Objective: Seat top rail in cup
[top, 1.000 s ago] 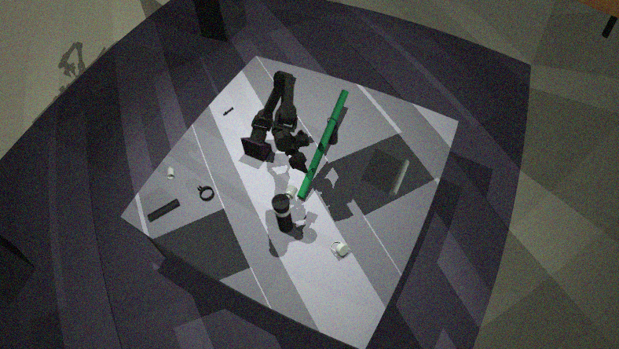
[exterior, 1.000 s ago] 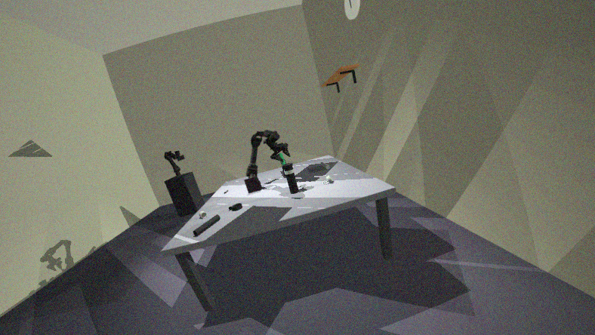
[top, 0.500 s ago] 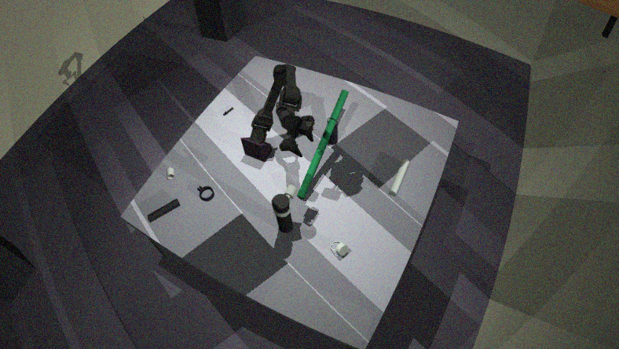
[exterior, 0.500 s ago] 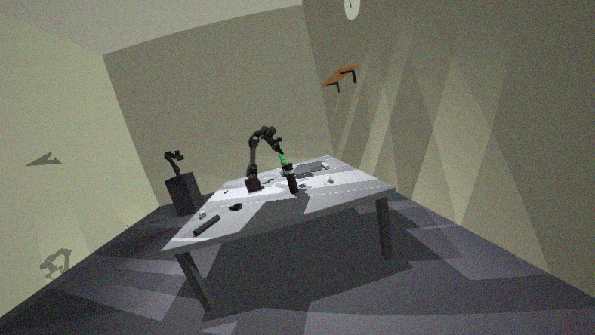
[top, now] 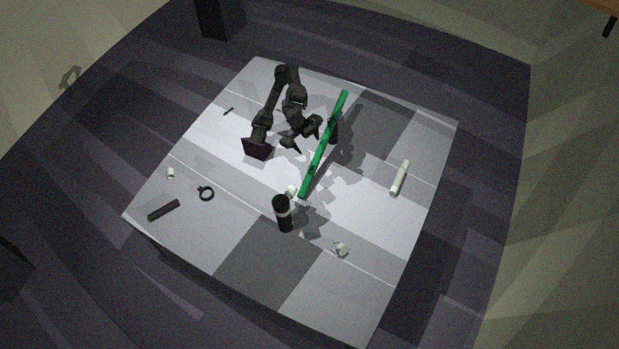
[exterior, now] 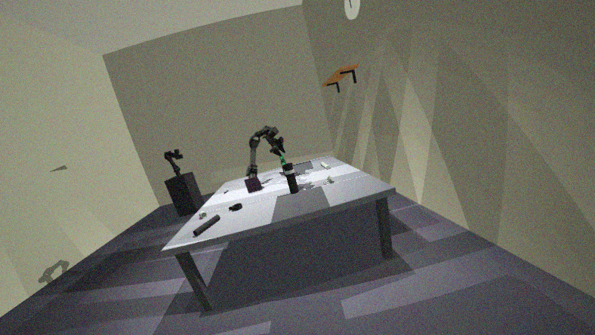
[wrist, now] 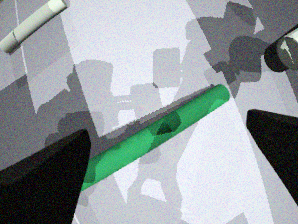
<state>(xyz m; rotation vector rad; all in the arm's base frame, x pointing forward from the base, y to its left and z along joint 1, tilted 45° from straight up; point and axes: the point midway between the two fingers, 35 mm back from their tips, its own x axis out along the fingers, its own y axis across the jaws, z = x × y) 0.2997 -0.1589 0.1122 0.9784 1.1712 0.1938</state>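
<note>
in the top view, the green rail (top: pixel 320 149) (exterior: pixel 282 159) (wrist: pixel 150 140) runs on a slant from the upper middle of the frame to just below the centre. its lower end lies beside the pale cup (top: pixel 291 190) on the big post (top: pixel 283 213) (exterior: pixel 291 178), and i see that end outside the cup. the big post stands upright on the table (top: pixel 364 299) (exterior: pixel 349 199), below the centre of the top view, with a pale band (top: pixel 283 213) (exterior: pixel 288 171) near its dark top. farther up the rail, a dark smaller post (top: pixel 333 137) stands next to it.

my gripper (top: pixel 308 141) (exterior: pixel 279 151) (wrist: pixel 170 127) is wide open with nothing between its fingers, left of the rail in the top view. in the wrist view the rail crosses from lower left to right of centre, between the dark fingers at the two sides of the frame; whether the left one touches it i cannot tell.

loose parts lie around the table in the top view: a white tube (top: pixel 398 178) (exterior: pixel 325 165) (wrist: pixel 33 26) at right, a pale fitting (top: pixel 340 249) (exterior: pixel 328 179) at lower right, and, at left, a small white cup (top: pixel 170 173) (exterior: pixel 202 214), a dark ring (top: pixel 206 192) (exterior: pixel 235 207) and a dark bar (top: pixel 162 211) (exterior: pixel 207 225).
</note>
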